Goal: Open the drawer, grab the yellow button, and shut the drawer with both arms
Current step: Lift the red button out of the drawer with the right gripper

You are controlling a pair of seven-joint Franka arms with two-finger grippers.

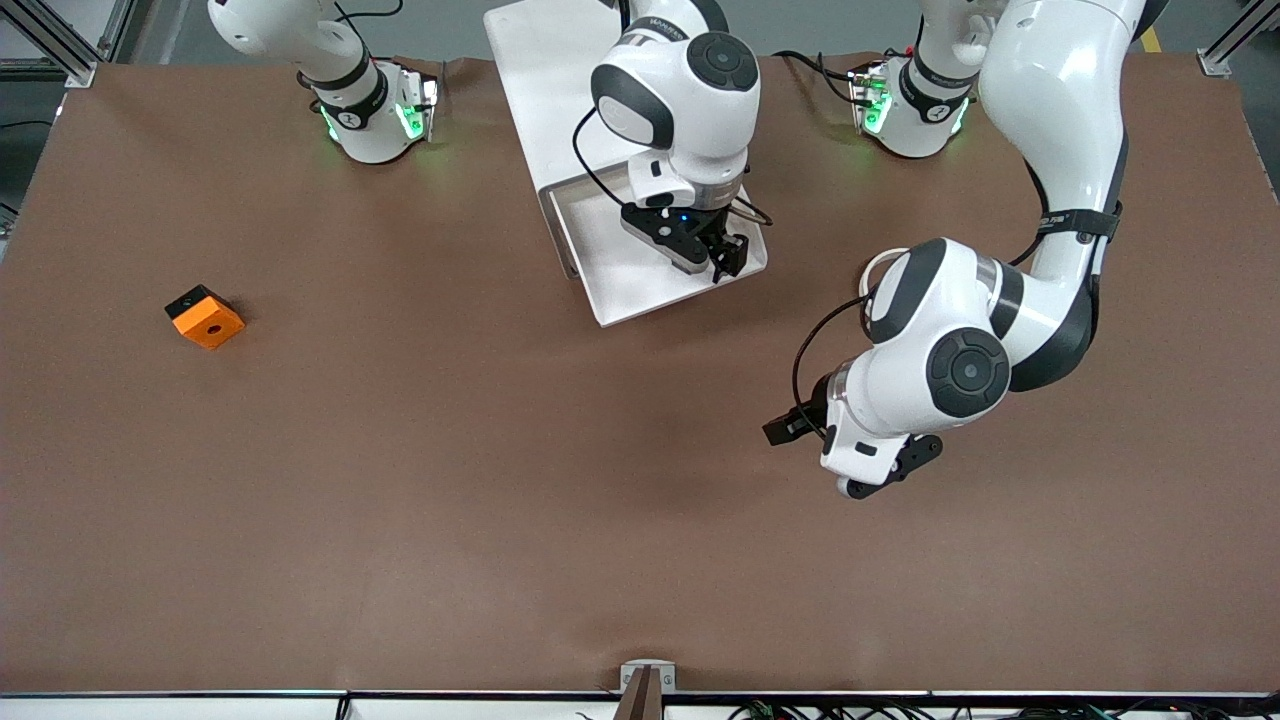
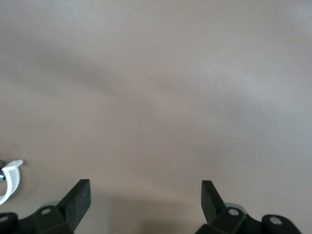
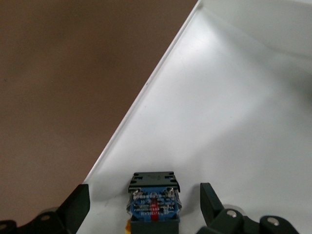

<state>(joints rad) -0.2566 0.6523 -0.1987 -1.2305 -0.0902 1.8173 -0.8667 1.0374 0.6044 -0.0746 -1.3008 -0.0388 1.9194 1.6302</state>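
Note:
The white drawer (image 1: 603, 268) stands pulled out of the white cabinet (image 1: 540, 90), toward the front camera. My right gripper (image 1: 727, 256) hangs over the drawer's corner toward the left arm's end, hiding the button in the front view. In the right wrist view the button (image 3: 154, 202), a small dark grey-blue block with a yellow end, lies on the drawer floor (image 3: 219, 122) near its edge. It sits between the fingers of the open right gripper (image 3: 144, 187), which do not touch it. My left gripper (image 1: 880, 475) waits open over bare table, and its wrist view shows the left gripper (image 2: 146, 184) holding nothing.
An orange square block with a hole (image 1: 205, 317) lies toward the right arm's end of the brown table (image 1: 500, 480). The two arm bases (image 1: 375, 115) (image 1: 910, 110) flank the cabinet.

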